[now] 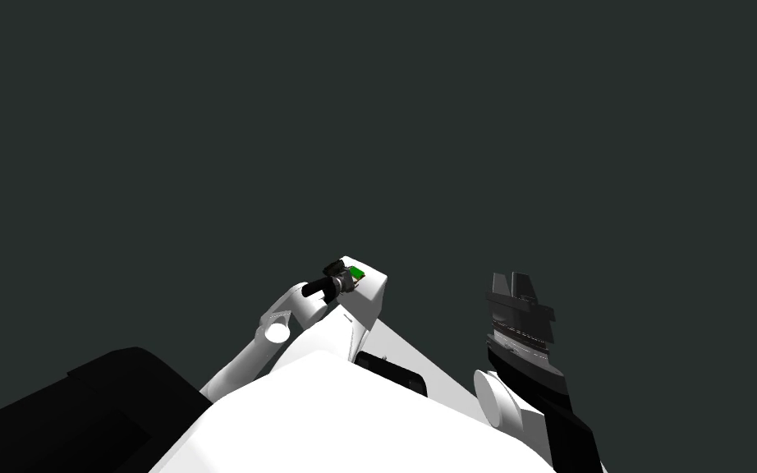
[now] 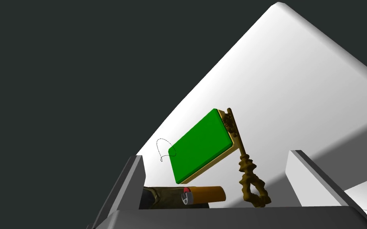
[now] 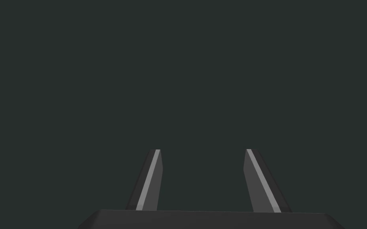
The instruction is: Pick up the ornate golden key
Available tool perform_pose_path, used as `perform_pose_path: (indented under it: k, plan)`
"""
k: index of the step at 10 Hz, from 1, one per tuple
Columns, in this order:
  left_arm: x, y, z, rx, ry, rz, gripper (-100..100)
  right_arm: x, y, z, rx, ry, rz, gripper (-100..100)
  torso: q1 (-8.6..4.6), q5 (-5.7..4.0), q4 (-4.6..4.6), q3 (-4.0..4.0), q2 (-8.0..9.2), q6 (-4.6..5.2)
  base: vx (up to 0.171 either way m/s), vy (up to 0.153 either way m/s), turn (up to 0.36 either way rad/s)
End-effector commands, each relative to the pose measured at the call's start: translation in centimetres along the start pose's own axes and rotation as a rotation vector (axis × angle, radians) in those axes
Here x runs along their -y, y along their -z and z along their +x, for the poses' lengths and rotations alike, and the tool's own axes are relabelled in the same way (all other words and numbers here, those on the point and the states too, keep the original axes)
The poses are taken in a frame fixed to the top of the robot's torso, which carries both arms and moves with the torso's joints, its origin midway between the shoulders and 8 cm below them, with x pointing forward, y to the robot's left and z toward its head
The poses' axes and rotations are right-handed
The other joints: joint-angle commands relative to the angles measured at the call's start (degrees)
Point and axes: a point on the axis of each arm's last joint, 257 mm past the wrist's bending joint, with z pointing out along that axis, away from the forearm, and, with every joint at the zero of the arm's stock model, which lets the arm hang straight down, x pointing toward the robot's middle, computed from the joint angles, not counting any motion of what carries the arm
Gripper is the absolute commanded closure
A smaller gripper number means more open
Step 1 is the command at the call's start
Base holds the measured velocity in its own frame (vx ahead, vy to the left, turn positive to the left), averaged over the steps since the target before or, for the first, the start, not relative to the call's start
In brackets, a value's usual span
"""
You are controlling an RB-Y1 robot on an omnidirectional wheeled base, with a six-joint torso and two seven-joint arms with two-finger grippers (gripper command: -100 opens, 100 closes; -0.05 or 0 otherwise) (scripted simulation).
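Left end effector [image 2: 216,154]: fingers stand wide apart, gripping nothing. It is positioned over the far end of a white bench [image 2: 298,79], directly above a small cluster of items.

Ornate golden key [image 2: 244,167]: lies on the white bench between the two left fingers, nearer one of them and touching neither. Its looped, knobbly bow sits close to the end effector's body. Its shaft runs away from the end effector along one edge of a green card [image 2: 200,147], touching it or just beside it.

Green card: flat, gold-edged, lying on the bench between the fingers.

Orange cylinder [image 2: 208,195]: lies crosswise near the end effector's body, beside the key's bow, with a red and grey piece at one end.

Right end effector [image 3: 203,150]: fingers apart, empty, held off to the robot's right before a flat dark grey background, well apart from the bench.
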Motion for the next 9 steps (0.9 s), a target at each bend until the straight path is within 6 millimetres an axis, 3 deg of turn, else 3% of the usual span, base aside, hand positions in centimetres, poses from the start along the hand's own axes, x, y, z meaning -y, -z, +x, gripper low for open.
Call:
perform_pose_path:
  k: [1,9]
  plan:
    - [-0.1,-0.8,-0.5,0.017,-0.004,-0.015,-100,0.0,0.0,0.0,0.000,0.000,0.000,0,0.00,0.00,0.00,0.00,0.00,0.00,0.003,-0.015,0.043]
    - [-0.6,-5.1,-3.0,0.110,-0.025,-0.100,-100,0.0,0.0,0.0,0.000,0.000,0.000,0,-0.08,-0.02,-0.01,-0.02,-0.03,0.00,0.001,-0.021,0.052]
